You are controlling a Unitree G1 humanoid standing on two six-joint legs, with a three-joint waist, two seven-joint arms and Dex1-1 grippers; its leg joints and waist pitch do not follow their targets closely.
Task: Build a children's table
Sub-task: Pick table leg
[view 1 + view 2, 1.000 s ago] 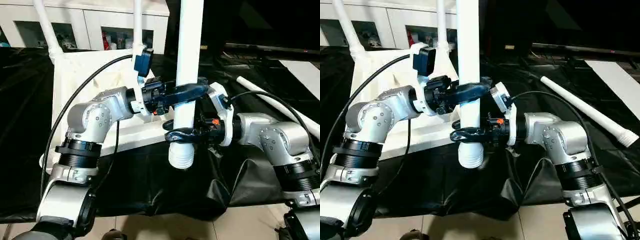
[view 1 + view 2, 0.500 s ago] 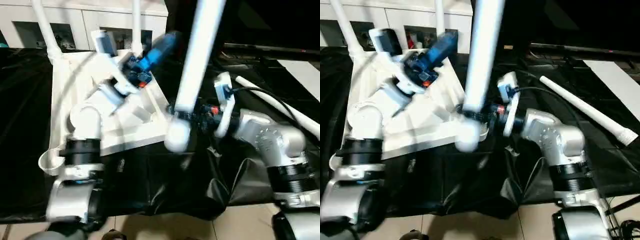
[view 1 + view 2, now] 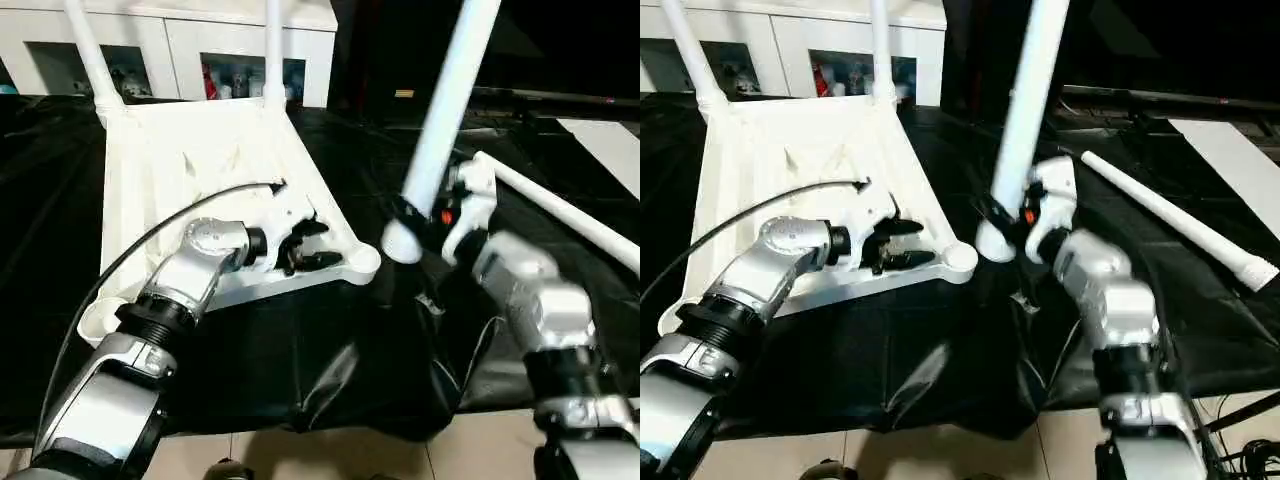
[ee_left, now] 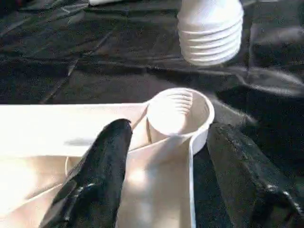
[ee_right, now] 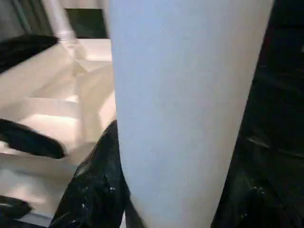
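The top (image 3: pixel 200 160) lay upside down on the black sheet (image 3: pixel 330 370), ribbed underside up, with two legs (image 3: pixel 84 45) already standing in its far corner sockets. The near socket (image 4: pixel 179 114) on the robot's right was empty, its threaded inside visible in the left wrist view.

The left gripper (image 3: pixel 308 245) reached over the near edge of the top, just beside that socket. Its jaws stood apart with nothing between them; in the left wrist view one finger (image 4: pixel 102 166) lay over the white underside and the other was outside the rim, above the black sheet.

The right gripper (image 3: pixel 420 222) was clamped on a third leg (image 3: pixel 440 120) close to its lower end. The leg leaned, its upper part tilting away toward the robot's right and running out of the top of the head views. Its ribbed lower end (image 4: pixel 210 31) hung just past the empty socket, near it but not inside it, over the sheet. In the right wrist view the leg's tube (image 5: pixel 185 109) stood between that gripper's black fingers (image 5: pixel 95 190).

A fourth leg (image 3: pixel 1170 218) lay flat on the sheet, well apart to the robot's right, ribbed end toward the near side. A white cabinet (image 3: pixel 200 40) stood behind the top
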